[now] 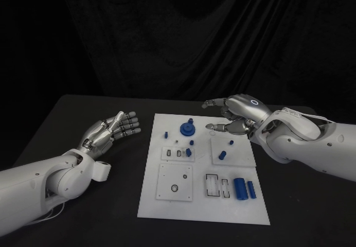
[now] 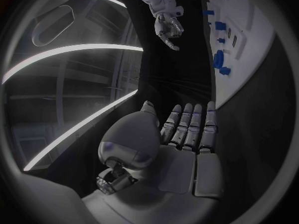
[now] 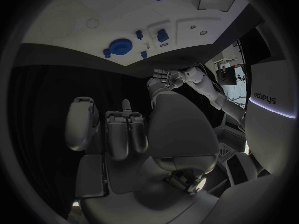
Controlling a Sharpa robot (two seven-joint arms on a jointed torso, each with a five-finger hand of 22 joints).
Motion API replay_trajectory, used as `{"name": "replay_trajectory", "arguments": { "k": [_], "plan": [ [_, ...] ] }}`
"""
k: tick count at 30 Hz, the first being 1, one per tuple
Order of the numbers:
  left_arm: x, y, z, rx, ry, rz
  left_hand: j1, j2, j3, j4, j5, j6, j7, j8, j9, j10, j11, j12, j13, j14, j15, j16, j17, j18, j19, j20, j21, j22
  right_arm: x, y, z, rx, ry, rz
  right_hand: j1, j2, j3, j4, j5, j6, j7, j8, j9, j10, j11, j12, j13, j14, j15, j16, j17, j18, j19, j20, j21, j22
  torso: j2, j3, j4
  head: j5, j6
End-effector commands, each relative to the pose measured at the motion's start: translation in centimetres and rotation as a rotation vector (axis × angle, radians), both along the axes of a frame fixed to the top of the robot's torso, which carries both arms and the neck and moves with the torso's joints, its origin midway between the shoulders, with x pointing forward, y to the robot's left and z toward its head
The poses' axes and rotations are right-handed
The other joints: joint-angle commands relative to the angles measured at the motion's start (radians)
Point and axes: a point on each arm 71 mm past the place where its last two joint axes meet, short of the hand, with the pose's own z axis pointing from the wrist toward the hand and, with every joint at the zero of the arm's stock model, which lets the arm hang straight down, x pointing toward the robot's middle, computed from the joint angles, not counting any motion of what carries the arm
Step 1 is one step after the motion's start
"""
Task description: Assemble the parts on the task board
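The white task board (image 1: 172, 206) lies in the middle of the black table. On it are a round blue part (image 1: 188, 128) at the far end, several small blue pegs such as one (image 1: 188, 152) near the middle, and two blue cylinders (image 1: 240, 187) at the near right. My left hand (image 1: 111, 128) hovers left of the board, fingers stretched and close together, holding nothing. My right hand (image 1: 233, 116) hangs over the board's far right corner with its fingers loosely curved and nothing in them. The right wrist view shows that hand (image 3: 131, 134) with the board (image 3: 81, 40) and the round blue part (image 3: 119, 47) beyond it.
Bare black table (image 1: 82, 113) surrounds the board on both sides, with a black curtain behind. Raised white square plates (image 1: 176, 181) with slots sit on the board. The left wrist view shows my left hand (image 2: 181, 134), the board's edge (image 2: 249, 59) and my right hand (image 2: 167, 25) far off.
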Motion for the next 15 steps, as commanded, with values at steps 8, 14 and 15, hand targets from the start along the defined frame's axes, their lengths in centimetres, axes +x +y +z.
{"name": "replay_trajectory", "arguments": {
  "k": [8,14,15],
  "plan": [
    [3.3,-1.6,2.8,0.39,-0.151,-0.012,0.181,-0.027,0.033,0.005,0.203,0.207,0.069,0.059,0.035,0.279,-0.049,0.404,0.296,0.264,-0.063,0.696,0.344,-0.001,0.378,-0.055,0.363,0.196,1.0,-2.1,-0.2,-0.004,-0.01,-0.072,0.018,0.041,0.021,-0.007,-0.001,0.036,0.001,0.012,-0.012,0.104,0.003,0.003,0.263,0.105,0.002,0.003,0.263,-0.007,0.013,-0.002,0.017,0.19,-0.038,0.0117,-0.0104,0.047,0.007],
    [4.1,-4.3,3.1,0.748,-0.172,-0.129,0.255,-0.052,0.073,-0.006,0.207,0.287,0.058,0.118,0.073,0.782,-0.107,0.942,1.087,0.806,-0.126,1.16,1.073,-0.017,0.494,-0.122,0.742,0.511,1.5,-2.6,-0.9,-0.008,0.031,-0.105,0.03,0.05,0.027,-0.012,-0.001,0.053,0.002,0.016,-0.017,0.104,0.004,0.003,0.263,0.105,0.002,0.003,0.263,-0.007,0.014,-0.002,0.019,0.19,-0.063,0.033,-0.0161,0.062,-0.021],
    [4.1,-4.7,3.1,0.792,-0.178,-0.145,0.253,-0.074,0.093,-0.005,0.208,0.31,0.037,0.15,0.1,0.97,-0.115,1.049,1.302,0.98,-0.138,1.221,1.294,-0.053,0.617,-0.128,0.93,0.769,1.5,-2.7,-1.0,-0.009,0.036,-0.108,0.031,0.05,0.028,-0.013,-0.001,0.055,0.002,0.016,-0.017,0.104,0.004,0.003,0.263,0.105,0.002,0.003,0.263,-0.007,0.014,-0.002,0.019,0.19,-0.063,0.0334,-0.0161,0.062,-0.024]
  ]
}}
